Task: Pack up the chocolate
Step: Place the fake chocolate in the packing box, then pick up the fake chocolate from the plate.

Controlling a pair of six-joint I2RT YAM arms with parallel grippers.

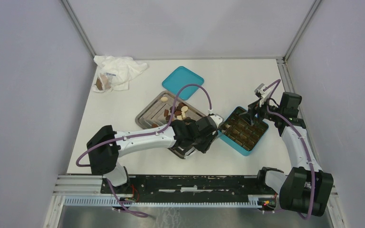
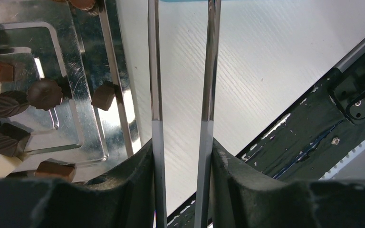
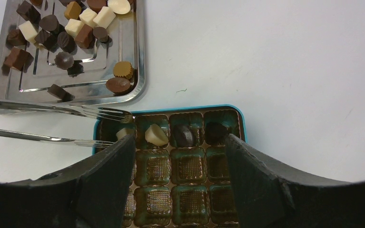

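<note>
Several pieces of chocolate (image 1: 178, 111) (image 3: 76, 28) (image 2: 45, 93), dark, light brown and cream-white, lie in the steel tray (image 1: 147, 116) (image 3: 140, 57). The teal box (image 1: 244, 130) (image 3: 171, 108) has brown grid cells. Its far row holds a white piece (image 3: 156, 134) and two dark pieces (image 3: 184, 135). My left gripper (image 1: 209, 130) (image 2: 181, 147) is shut on metal tongs (image 2: 156, 71) (image 3: 52, 109). Their forked tips reach the box's far left corner cell, where another white piece (image 3: 122, 132) sits. My right gripper (image 1: 254, 111) (image 3: 179, 137) hangs open over the box, holding nothing.
The teal lid (image 1: 183, 79) lies behind the tray. A crumpled white plastic bag (image 1: 119, 71) with a brown lump sits at the back left. A black rail (image 1: 180, 183) (image 2: 313, 128) runs along the table's near edge. Grey walls enclose the table.
</note>
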